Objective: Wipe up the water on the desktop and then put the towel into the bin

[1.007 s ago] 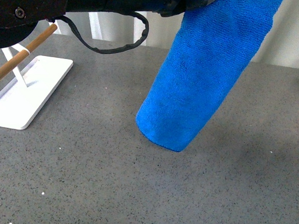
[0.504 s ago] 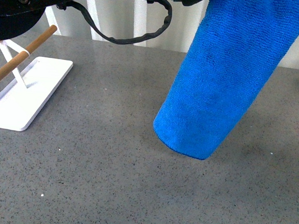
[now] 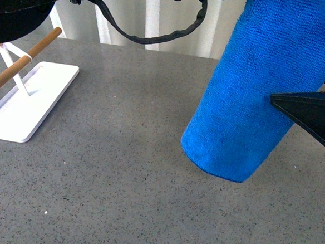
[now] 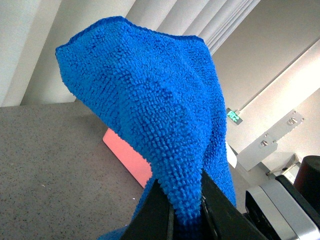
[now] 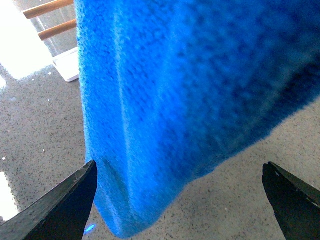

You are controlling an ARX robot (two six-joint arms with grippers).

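The grey speckled surface (image 3: pixel 118 197) fills most of the front view. The blue towel (image 3: pixel 253 95) hangs down over its right half, lower end slightly tilted and just off the surface. A white tray (image 3: pixel 23 112) lies at the far left, well apart from the towel, with two wooden rods (image 3: pixel 21 62) slanting above it. The left gripper (image 4: pixel 187 212) is clamped on the towel's top fold. The right gripper (image 5: pixel 178 167) is spread wide, its fingers either side of the hanging towel. A black cable (image 3: pixel 151 37) loops overhead.
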